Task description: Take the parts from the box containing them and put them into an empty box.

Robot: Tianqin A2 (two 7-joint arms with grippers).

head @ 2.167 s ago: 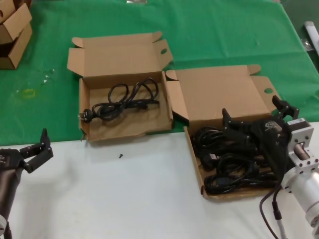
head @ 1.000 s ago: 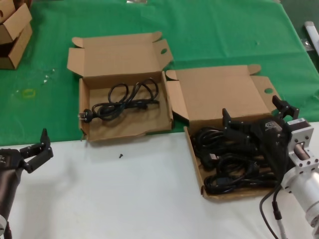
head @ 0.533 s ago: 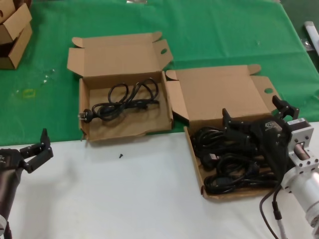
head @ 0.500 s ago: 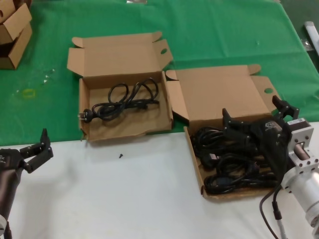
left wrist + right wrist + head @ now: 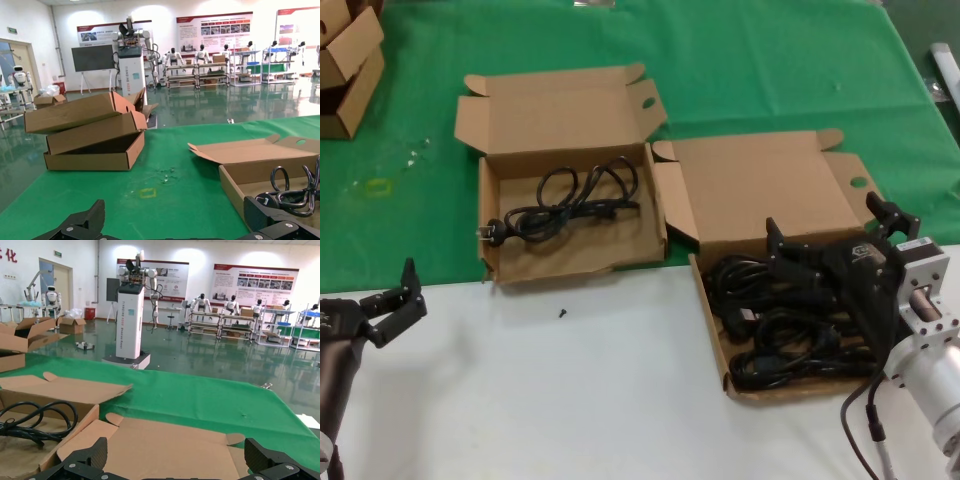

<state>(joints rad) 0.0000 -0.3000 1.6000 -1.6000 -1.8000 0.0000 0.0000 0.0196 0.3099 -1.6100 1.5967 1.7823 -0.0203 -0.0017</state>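
Now right pincer (image 5: pixel 825 262) spread over cords (image 5: pixel 775 330) in right box (image 5: pixel 712 310), left pincer (image 5: pixel 395 305) spread, parked near table edge.

A green cloth (image 5: pixel 760 70) covers the far part of the worktop (image 5: pixel 570 400), whose near part is bare white. Small brown cartons (image 5: pixel 345 65) are stacked at the far left corner on the cloth, and a tiny dark screw (image 5: pixel 561 313) lies on the white surface near the cloth's edge.
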